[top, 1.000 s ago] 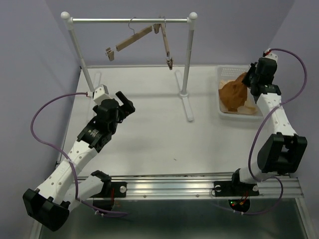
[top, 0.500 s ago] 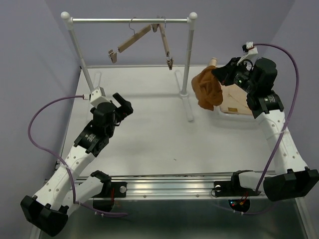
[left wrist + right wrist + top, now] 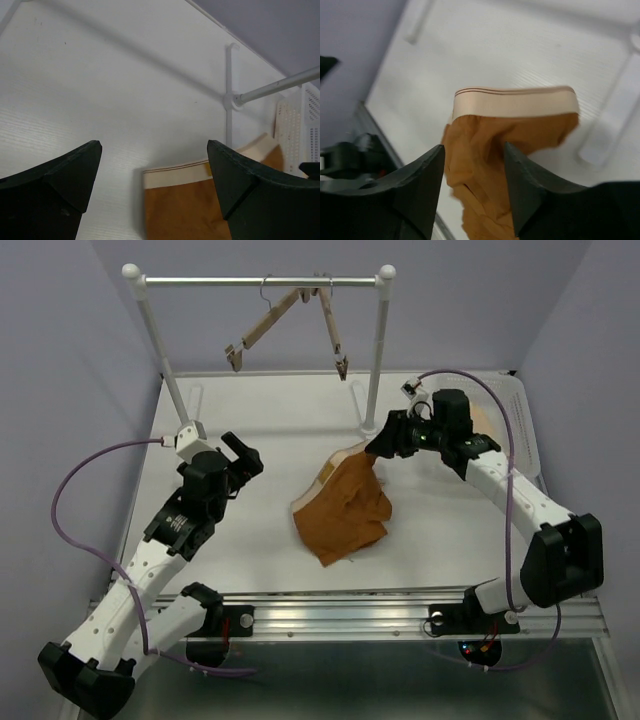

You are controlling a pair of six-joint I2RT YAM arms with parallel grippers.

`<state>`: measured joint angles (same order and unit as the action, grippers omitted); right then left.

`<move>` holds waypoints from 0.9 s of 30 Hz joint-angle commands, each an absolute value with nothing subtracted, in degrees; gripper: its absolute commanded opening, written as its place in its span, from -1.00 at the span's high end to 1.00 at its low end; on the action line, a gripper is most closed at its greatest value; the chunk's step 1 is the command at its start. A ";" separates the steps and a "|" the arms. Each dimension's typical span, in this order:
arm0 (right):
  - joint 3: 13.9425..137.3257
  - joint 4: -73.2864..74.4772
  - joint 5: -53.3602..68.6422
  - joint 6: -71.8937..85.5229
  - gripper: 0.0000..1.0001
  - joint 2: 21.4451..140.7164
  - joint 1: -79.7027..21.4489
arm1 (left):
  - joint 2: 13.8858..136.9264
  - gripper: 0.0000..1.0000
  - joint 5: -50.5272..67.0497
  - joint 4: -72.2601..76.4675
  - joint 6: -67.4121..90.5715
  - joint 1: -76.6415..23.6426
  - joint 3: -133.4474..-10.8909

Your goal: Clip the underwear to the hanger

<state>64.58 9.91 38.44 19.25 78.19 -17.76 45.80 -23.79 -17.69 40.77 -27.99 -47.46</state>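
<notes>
Rust-brown underwear [image 3: 340,508] at centre of the top view, lower part lying crumpled on the white desk [image 3: 270,410], pale beige waistband along its upper-left edge. Upper right corner of the cloth is raised off the desk into the right gripper [image 3: 376,447]. Right wrist view: right gripper [image 3: 474,147] opening around a bunch of the brown cloth, with the underwear [image 3: 510,125] hanging beyond it and the waistband stretched flat across mid-frame.

Left gripper [image 3: 245,448] in the left-centre of the top view, well apart from the underwear, empty. Left wrist view: left gripper [image 3: 154,145] with fingers spread wide, nothing between them; waistband edge of the underwear [image 3: 190,205] shows at bottom centre, flat on the desk.

Clothes rack: rail [image 3: 260,281] along the top of the frame. Two pale wooden hangers hooked on it side by side, both tilted steeply: left hanger [image 3: 265,325] slopes down to the left, right hanger [image 3: 333,332] hangs almost vertical. Neither touches the underwear.

White basket [image 3: 522,425] at right edge, behind the right arm
</notes>
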 commanded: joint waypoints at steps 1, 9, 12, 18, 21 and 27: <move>65.56 19.13 24.20 13.81 -0.64 83.75 -18.19 | 45.70 -0.98 -23.04 -18.45 41.57 -27.69 -46.76; 62.94 19.42 15.91 13.62 -1.00 77.61 -18.72 | 51.59 -0.98 -16.10 -22.84 44.12 -27.77 -45.71; 61.35 18.99 15.91 13.45 -1.00 76.99 -20.12 | 53.70 -0.98 -11.08 -24.07 45.69 -27.86 -42.63; 62.66 17.40 14.42 10.03 -1.00 80.67 -27.06 | 53.97 -0.98 -4.84 -22.68 51.58 -27.95 -33.76; 65.29 15.65 11.61 8.00 -1.00 85.24 -28.30 | 53.35 -0.98 -4.04 -21.71 54.14 -28.30 -30.77; 73.12 12.31 10.63 2.82 -1.00 96.75 -28.30 | 51.77 -0.98 -0.53 -14.26 56.25 -29.00 -25.14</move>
<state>66.67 17.45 12.82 7.42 92.79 -28.51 53.47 -3.60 -20.18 53.54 -28.42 -27.88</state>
